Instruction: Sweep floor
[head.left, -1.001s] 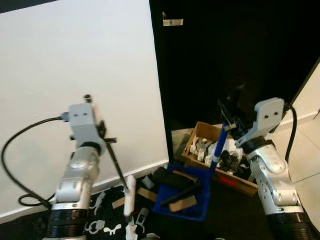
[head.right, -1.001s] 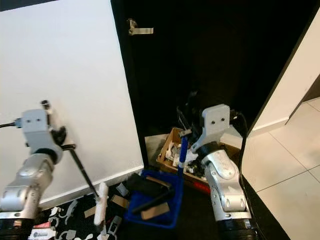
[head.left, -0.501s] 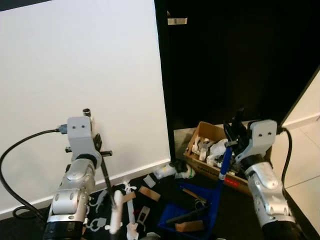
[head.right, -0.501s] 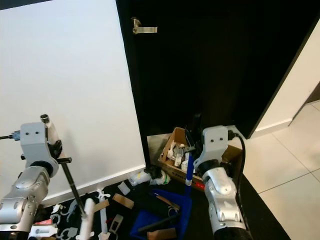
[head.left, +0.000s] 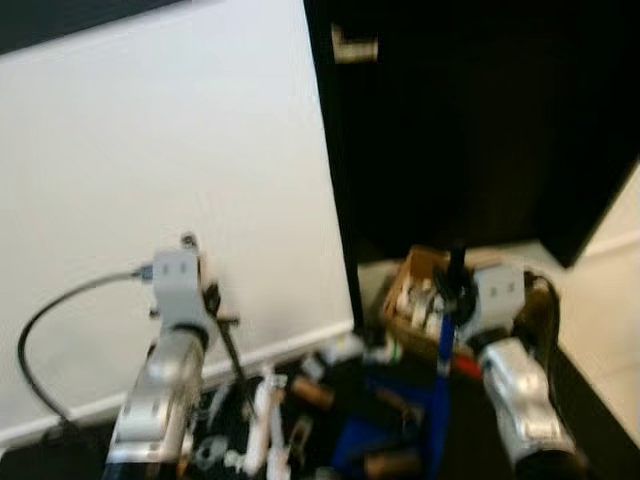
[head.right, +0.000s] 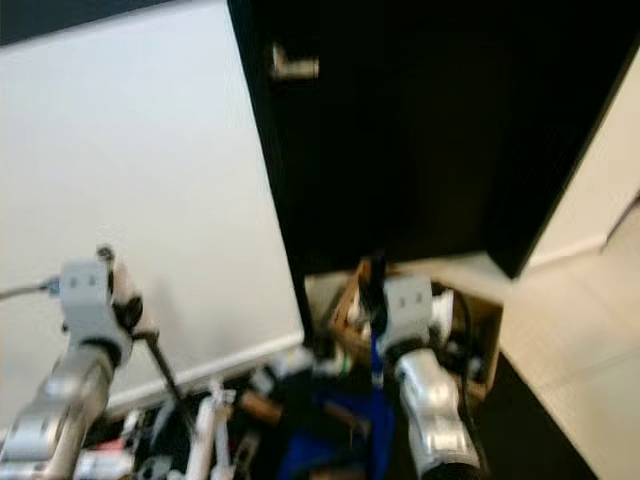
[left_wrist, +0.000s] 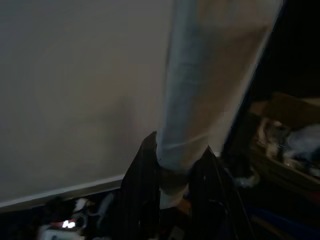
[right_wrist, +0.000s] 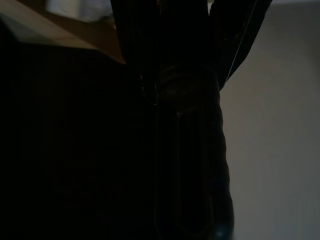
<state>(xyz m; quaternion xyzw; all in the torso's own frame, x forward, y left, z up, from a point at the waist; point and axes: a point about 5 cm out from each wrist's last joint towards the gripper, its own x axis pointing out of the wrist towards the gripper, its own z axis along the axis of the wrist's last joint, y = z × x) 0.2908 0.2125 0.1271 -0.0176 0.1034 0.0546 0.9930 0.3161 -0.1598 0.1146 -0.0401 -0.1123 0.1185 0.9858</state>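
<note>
Mid-sweep: left gripper (left_wrist: 172, 175) jaws clamp brush handle (head.left: 232, 352); right gripper (right_wrist: 172, 65) jaws clamp blue dustpan handle (head.left: 443, 375). Next: push floor litter (head.left: 300, 395) rightward into dustpan.

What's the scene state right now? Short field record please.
left pincer: shut on white brush handle
right pincer: shut on blue dustpan handle
dustpan: blue, on dark floor, holding debris
cardboard box: by the black door, full of clutter
floor litter: scattered along the white wall
image quality: head views blurred
</note>
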